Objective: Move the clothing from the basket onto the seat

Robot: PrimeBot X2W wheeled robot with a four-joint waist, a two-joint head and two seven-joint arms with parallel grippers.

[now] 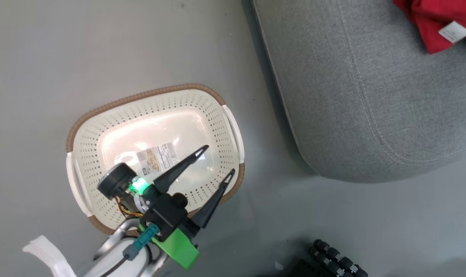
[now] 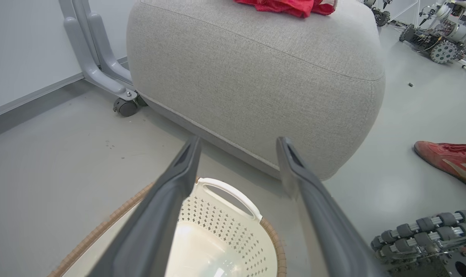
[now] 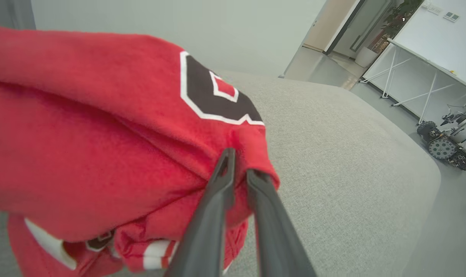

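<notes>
Looking down in the head view, found the left gripper [image 1: 219, 159] at lower centre, jaws spread wide and holding nothing, above the basket [image 1: 140, 96] standing on the floor [image 1: 44, 57] at lower left. Saw the seat [image 1: 371, 96] at the upper right, near the basket but apart from it. Noted the clothing [image 1: 429, 23] lying on the seat in the top right corner. Found the right gripper [image 3: 240, 163] at bottom centre of the right wrist view, jaws almost together against a red fold of the clothing; could not tell whether gripping it or not.
</notes>
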